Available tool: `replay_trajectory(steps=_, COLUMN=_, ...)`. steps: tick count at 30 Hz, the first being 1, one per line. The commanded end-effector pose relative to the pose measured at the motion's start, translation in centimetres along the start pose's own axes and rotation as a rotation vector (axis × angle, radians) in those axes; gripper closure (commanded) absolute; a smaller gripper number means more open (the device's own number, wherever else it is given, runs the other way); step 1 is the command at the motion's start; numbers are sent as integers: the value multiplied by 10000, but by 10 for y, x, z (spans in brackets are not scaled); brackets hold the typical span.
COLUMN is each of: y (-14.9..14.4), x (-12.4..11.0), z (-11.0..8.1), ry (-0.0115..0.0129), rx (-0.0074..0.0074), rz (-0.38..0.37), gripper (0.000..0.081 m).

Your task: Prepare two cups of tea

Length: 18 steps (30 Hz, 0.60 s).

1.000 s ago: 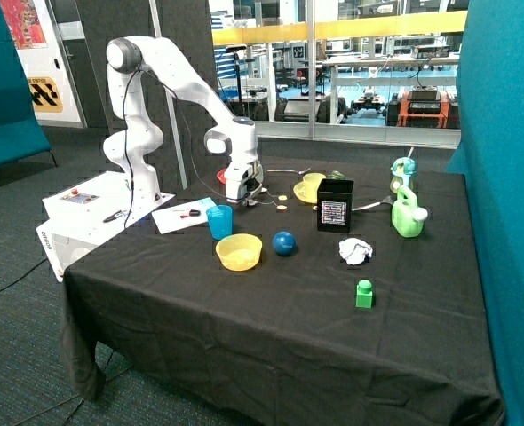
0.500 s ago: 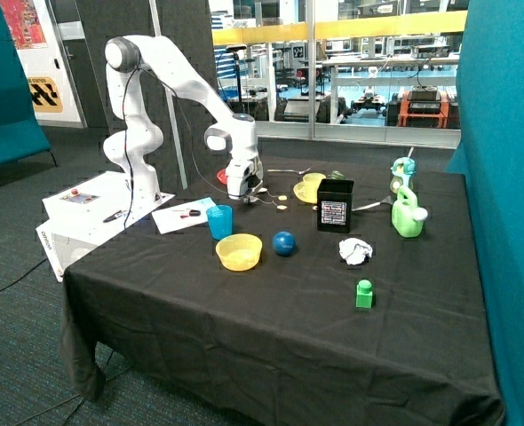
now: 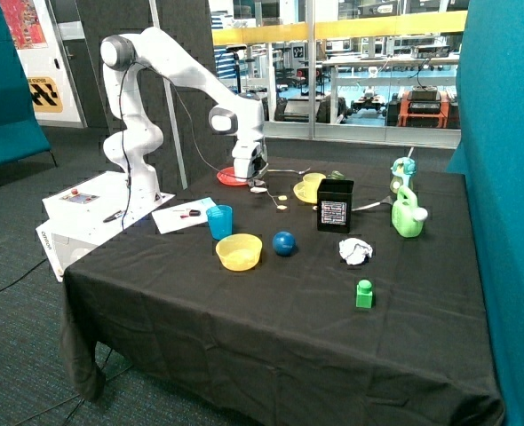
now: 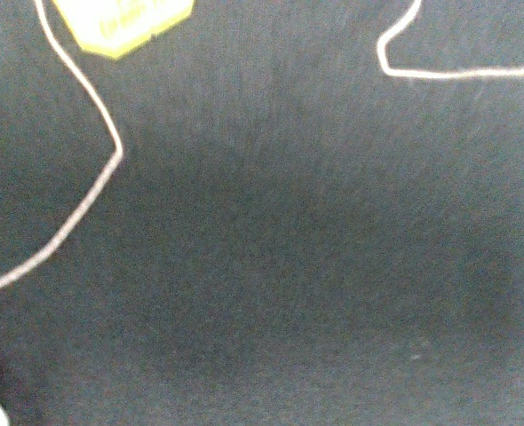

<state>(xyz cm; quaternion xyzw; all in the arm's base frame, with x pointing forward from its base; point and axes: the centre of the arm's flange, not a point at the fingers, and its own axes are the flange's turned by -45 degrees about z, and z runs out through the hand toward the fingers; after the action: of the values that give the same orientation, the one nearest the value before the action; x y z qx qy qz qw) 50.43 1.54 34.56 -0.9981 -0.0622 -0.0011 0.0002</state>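
**Tea bags: one seen lying under the tool, cups not reached**

A tea bag (image 3: 258,188) was seen just under the tool (image 3: 250,177), apparently lying on the counter (image 3: 271,337) near the red plate (image 3: 230,178); its string trailed toward a yellowish tag (image 3: 281,208) on the cloth. Tool state: could not be told from either view, fingers not resolved. In the wrist view only dark cloth was shown, crossed by two thin white strings (image 4: 84,191), with a yellow tag (image 4: 124,22) at the frame edge.

The blue tumbler (image 3: 219,221) was seen upright near the counter's front half, just behind the wider yellow bowl (image 3: 239,251), with the blue ball (image 3: 284,242) beside the bowl. The yellow cup (image 3: 313,185) was seen on its saucer (image 3: 305,196), just beside the black box (image 3: 335,205). No tea bag was visible in either cup.

Also noted: crumpled white paper ball (image 3: 354,251), green block (image 3: 364,294), green watering can (image 3: 408,213).
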Motion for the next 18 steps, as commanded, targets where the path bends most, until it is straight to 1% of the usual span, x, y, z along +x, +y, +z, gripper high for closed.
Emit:
replay_trajectory(steps=1, y=9, x=16, z=-36, ry=-22, rx=-2, rz=-236, gripper=808)
replay_trajectory(steps=4, y=15, x=19, z=-46, ry=-22, rx=-2, rz=-247, gripper=808)
replay_trajectory(steps=9, y=24, x=21, z=-57, ry=-22, rx=-2, rz=-313, gripper=808)
replay_trajectory(steps=14, y=32, x=22, z=-63, ry=-22, rx=-2, rz=-390, gripper=808)
replay_trajectory(steps=18, y=48, x=30, z=-70, ry=-22, rx=-2, rz=-358, gripper=808)
